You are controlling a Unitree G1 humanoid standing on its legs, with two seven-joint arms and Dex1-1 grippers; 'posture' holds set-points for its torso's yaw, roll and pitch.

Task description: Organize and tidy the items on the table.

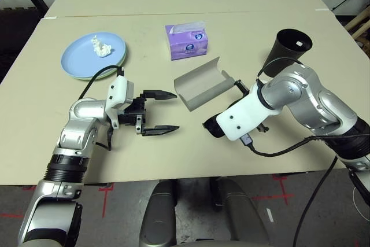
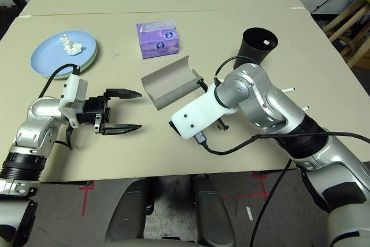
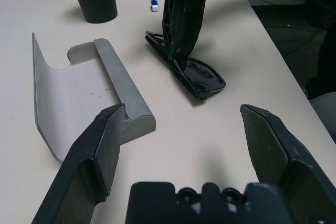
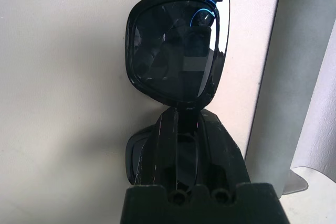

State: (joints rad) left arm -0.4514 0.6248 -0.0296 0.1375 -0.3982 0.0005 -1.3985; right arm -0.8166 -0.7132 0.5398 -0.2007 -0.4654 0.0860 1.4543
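- Sunglasses (image 4: 176,51) sit on the table (image 1: 173,154) just beside the open grey glasses case (image 1: 202,88), with the right gripper (image 4: 181,129) clamped shut on the frame's bridge.
- Left gripper (image 1: 159,112) hovers near the case with its fingers spread wide, holding nothing.
- Step in hand, as I judge it: grasping the sunglasses for casing.
- Next move calls for lifting them clear, then lowering them level into the case's trough.

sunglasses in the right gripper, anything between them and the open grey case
Nothing visible. The black sunglasses, clamped in the right gripper, sit right beside the open grey oblong glasses case, with bare beige table between them. The open left gripper stands off on the case's other side.
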